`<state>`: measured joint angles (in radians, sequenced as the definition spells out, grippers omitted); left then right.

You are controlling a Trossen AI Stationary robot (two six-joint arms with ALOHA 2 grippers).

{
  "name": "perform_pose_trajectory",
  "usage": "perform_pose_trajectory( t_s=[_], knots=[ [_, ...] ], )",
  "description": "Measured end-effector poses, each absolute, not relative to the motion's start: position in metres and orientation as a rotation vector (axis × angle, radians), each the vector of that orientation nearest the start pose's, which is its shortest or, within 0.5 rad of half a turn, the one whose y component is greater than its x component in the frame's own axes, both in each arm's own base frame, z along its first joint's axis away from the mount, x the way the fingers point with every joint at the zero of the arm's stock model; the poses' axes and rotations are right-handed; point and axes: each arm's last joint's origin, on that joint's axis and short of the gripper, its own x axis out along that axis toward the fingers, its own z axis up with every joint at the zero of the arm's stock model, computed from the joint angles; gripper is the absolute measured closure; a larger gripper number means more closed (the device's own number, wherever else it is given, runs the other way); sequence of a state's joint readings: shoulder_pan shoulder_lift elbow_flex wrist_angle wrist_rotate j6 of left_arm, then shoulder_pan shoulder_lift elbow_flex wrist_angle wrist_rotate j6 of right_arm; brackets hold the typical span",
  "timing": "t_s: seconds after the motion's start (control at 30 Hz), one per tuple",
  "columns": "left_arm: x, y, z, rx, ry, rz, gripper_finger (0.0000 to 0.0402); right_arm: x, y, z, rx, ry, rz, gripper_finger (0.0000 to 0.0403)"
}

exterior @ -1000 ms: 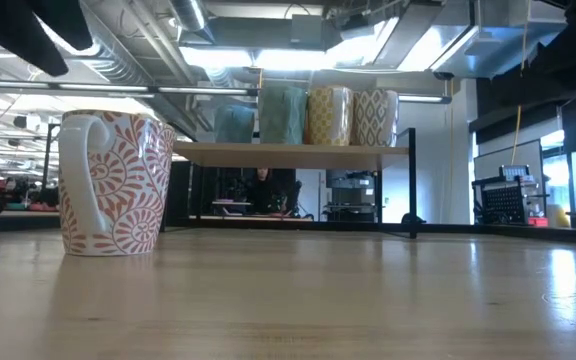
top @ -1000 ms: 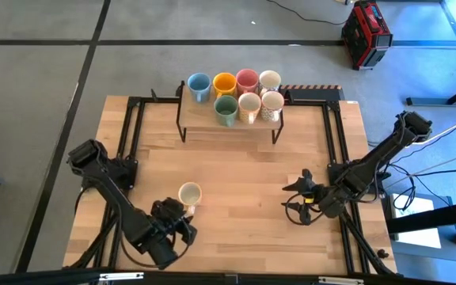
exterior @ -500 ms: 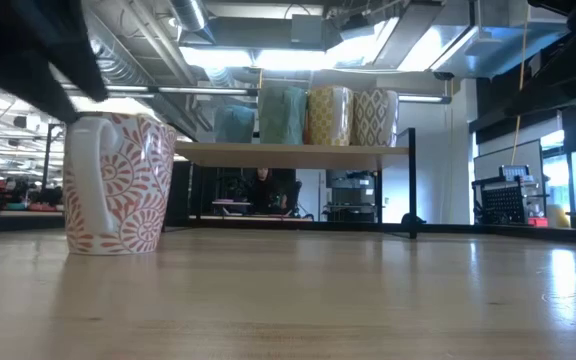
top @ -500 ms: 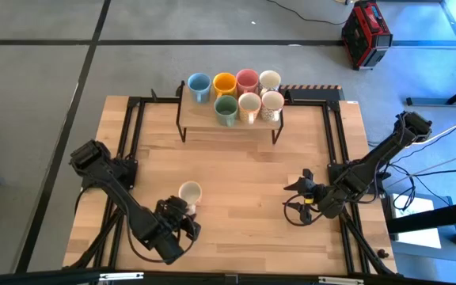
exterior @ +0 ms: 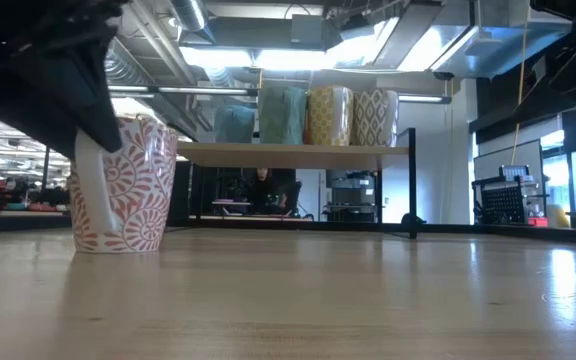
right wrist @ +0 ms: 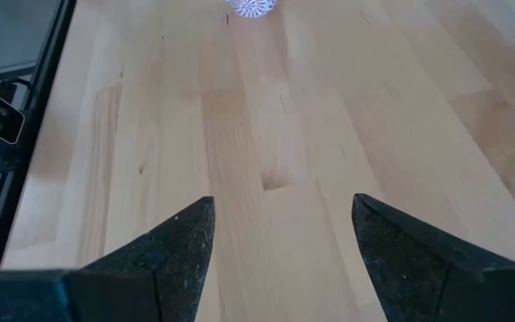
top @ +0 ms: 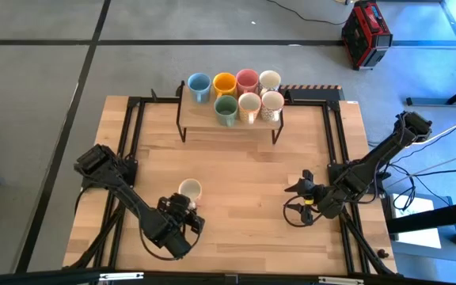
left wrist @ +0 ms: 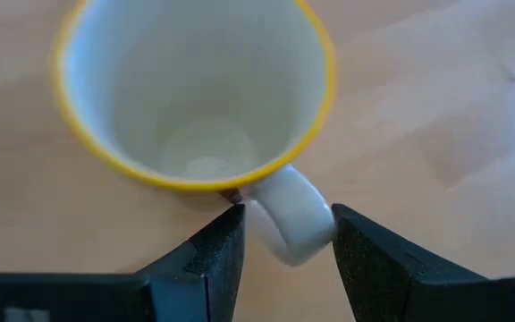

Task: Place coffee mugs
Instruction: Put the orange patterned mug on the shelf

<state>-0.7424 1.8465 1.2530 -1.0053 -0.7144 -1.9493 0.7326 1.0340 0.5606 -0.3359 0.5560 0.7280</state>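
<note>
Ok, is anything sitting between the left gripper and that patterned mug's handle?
Nothing visible. In the left wrist view the left gripper is open with a finger on each side of the handle of the patterned mug. Only bare table lies around it. The right gripper waits apart, open.

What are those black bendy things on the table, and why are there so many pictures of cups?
Those are two robot arms. Each ends in a two-finger pincher called an end effector. One camera looks down from above, one sits low on the wooden table, and one rides on each wrist. Seven mugs stand on a small shelf at the back. One more, a white mug with a yellow rim and swirly orange patterns, stands alone on the table. The left end effector has its open fingers on either side of that mug's handle, not squeezing it yet. The right end effector waits open over bare wood.
</note>
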Motion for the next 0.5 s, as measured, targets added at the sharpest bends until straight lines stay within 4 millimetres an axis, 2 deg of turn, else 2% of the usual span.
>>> perform_pose_trajectory(
  t_s=[0.5],
  knots=[
    [0.223, -0.213, 0.182, -0.497, 0.764, 0.985, 0.0242, 0.154, 0.118, 0.205, 0.21, 0.664, -0.076, 0.0149]
  ],
)
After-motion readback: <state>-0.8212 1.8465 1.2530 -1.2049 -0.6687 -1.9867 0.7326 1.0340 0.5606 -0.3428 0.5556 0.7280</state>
